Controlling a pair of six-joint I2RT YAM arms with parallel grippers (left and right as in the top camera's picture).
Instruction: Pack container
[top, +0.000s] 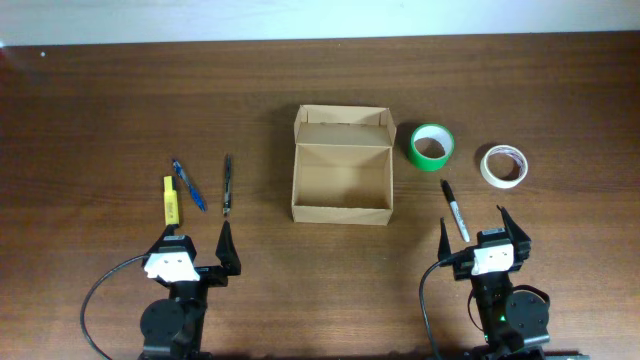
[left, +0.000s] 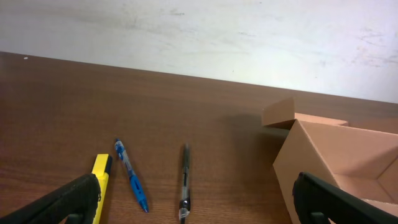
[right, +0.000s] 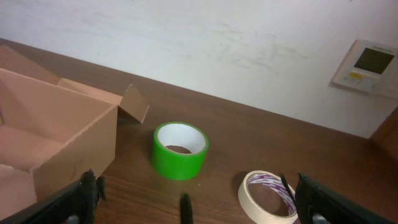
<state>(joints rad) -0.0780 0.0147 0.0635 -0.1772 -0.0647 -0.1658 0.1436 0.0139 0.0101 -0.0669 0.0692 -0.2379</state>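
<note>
The open tan cardboard container (top: 341, 178) stands mid-table with its lid flap folded back; it also shows in the left wrist view (left: 339, 158) and the right wrist view (right: 56, 134). A yellow highlighter (top: 170, 198), a blue pen (top: 187, 185) and a dark pen (top: 227, 185) lie to its left. A green tape roll (top: 431, 146), a white tape roll (top: 503, 166) and a black marker (top: 455, 209) lie to its right. My left gripper (top: 197, 252) is open and empty near the front edge. My right gripper (top: 476, 231) is open and empty, at the marker's near end.
A pale wall runs behind the table's far edge (top: 320, 40). A wall control panel (right: 370, 65) shows at the right in the right wrist view. Black cables (top: 95, 300) trail from both arm bases at the front.
</note>
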